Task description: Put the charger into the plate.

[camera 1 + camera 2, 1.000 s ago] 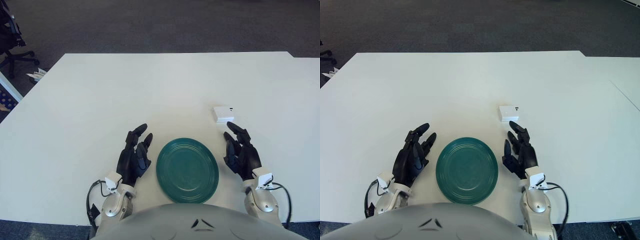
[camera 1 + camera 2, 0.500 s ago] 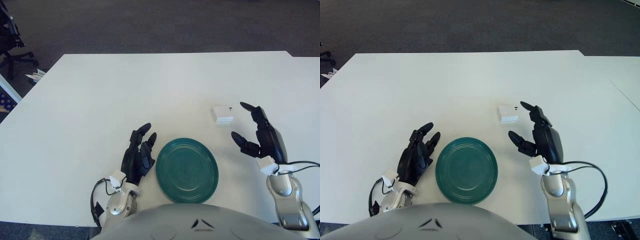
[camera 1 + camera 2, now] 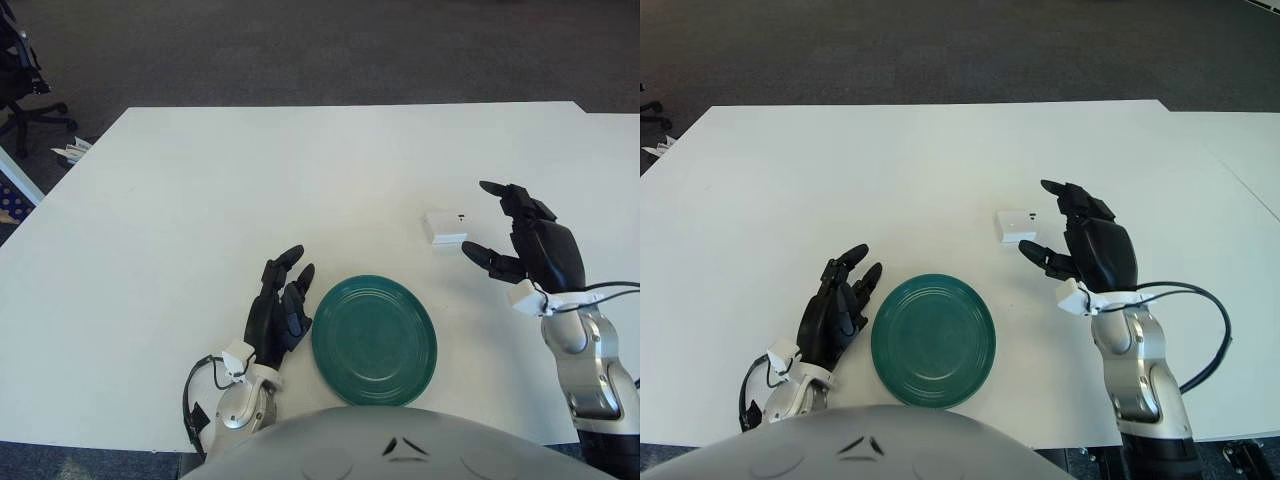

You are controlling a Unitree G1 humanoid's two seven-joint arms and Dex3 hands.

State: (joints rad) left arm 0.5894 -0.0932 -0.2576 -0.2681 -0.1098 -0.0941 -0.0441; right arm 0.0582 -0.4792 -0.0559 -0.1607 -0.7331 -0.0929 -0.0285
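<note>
A small white square charger [image 3: 445, 226] lies flat on the white table, up and right of a round dark green plate [image 3: 374, 339] near the front edge. My right hand [image 3: 515, 232] is raised just right of the charger, fingers spread, thumb low near the charger's right side, holding nothing. My left hand [image 3: 279, 308] hovers above the table just left of the plate, fingers relaxed and empty. The charger also shows in the right eye view [image 3: 1015, 225], with the right hand [image 3: 1080, 238] beside it.
The white table [image 3: 250, 200] runs wide to the left and back. A second table edge [image 3: 1240, 160] adjoins at the right. An office chair [image 3: 20, 70] stands on the dark carpet at far left.
My right hand has lifted off the table and moved up beside the charger, fingers spreading around its right side. My left hand has barely moved.
</note>
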